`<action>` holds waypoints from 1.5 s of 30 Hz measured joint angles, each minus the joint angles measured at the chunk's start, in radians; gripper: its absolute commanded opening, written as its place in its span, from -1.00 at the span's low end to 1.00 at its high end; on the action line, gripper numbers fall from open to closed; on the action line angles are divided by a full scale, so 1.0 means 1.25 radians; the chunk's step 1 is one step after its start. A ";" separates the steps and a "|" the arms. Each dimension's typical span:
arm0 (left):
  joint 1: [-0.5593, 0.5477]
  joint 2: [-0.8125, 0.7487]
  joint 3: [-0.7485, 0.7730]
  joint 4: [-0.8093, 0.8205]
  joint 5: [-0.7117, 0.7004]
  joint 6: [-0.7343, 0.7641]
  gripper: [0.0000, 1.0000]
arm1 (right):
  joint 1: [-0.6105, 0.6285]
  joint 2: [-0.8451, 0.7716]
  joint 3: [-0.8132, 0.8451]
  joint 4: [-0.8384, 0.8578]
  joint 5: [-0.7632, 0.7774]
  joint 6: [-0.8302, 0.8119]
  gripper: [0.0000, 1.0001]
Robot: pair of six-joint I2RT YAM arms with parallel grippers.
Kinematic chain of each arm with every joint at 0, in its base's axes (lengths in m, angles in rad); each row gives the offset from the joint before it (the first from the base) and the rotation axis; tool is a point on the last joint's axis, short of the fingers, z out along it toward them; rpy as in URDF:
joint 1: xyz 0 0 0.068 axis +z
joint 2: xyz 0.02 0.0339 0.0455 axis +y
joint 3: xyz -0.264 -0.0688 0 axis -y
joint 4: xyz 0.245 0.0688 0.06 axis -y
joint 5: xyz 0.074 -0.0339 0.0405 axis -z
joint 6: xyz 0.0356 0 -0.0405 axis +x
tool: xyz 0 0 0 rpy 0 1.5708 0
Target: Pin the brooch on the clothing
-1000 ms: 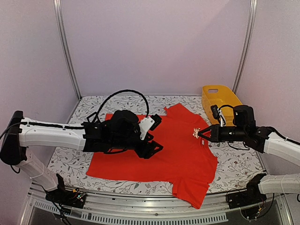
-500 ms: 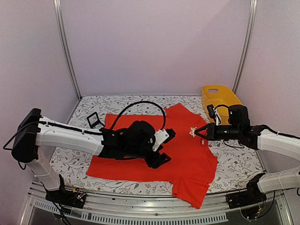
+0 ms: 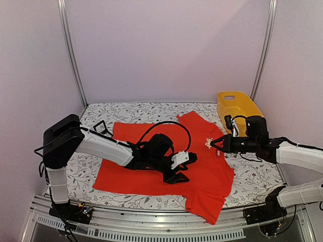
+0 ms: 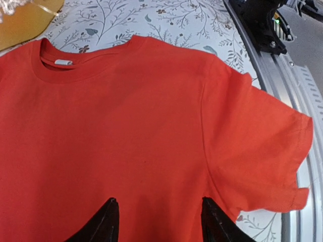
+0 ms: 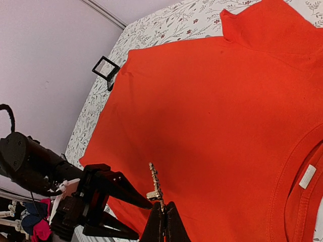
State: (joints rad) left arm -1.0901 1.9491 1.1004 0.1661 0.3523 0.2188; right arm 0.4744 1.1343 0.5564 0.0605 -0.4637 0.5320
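Right end effector [image 3: 214,144] is clenched on the brooch [image 3: 208,143], holding it in the air over the shirt [image 3: 207,176] near the collar, at approx 3 o'clock of the garment in the top view. In the wrist view the brooch [image 5: 155,184] sticks up from the closed tips of the right end effector [image 5: 162,218], so the grip is at its lower edge.

Left end effector [image 3: 184,167] is released, fingers part open and low over the chest area. Can't tell if it touches the cloth.

Handling, prob.: the brooch is tiny, light, stiff metal w/ a slick surface, and likely to twist or pop out if squeezed off-centre. Keep hold at the edge, leaving the pin side free. The shirt is soft and limp, lies flat on the counter [image 3: 252,176], and will bunch when pushed, so the left side should press or pinch the fabric beside the pin spot.
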 measured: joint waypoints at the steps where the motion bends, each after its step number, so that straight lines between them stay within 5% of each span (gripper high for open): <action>1: 0.014 0.019 0.003 0.004 0.016 0.013 0.20 | 0.000 0.000 -0.002 0.001 0.002 0.002 -1.00; 11: 0.034 0.153 0.100 0.022 -0.044 0.048 0.06 | -0.003 0.035 -0.018 0.019 -0.003 0.009 -1.00; 27: 0.027 0.180 0.147 -0.009 -0.042 0.043 -0.03 | -0.003 0.003 -0.039 0.022 -0.013 0.045 -1.00; 35: 0.001 0.193 0.150 -0.005 -0.064 0.030 -0.71 | -0.003 -0.002 -0.039 0.009 -0.013 0.045 -1.00; 45: -0.001 0.176 0.133 -0.005 -0.062 0.017 -1.00 | -0.003 -0.002 -0.039 0.007 -0.004 0.046 -1.00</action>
State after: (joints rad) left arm -1.0912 2.1693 1.2667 0.1596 0.2749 0.2401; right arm 0.4706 1.1316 0.5076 0.0696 -0.4686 0.5892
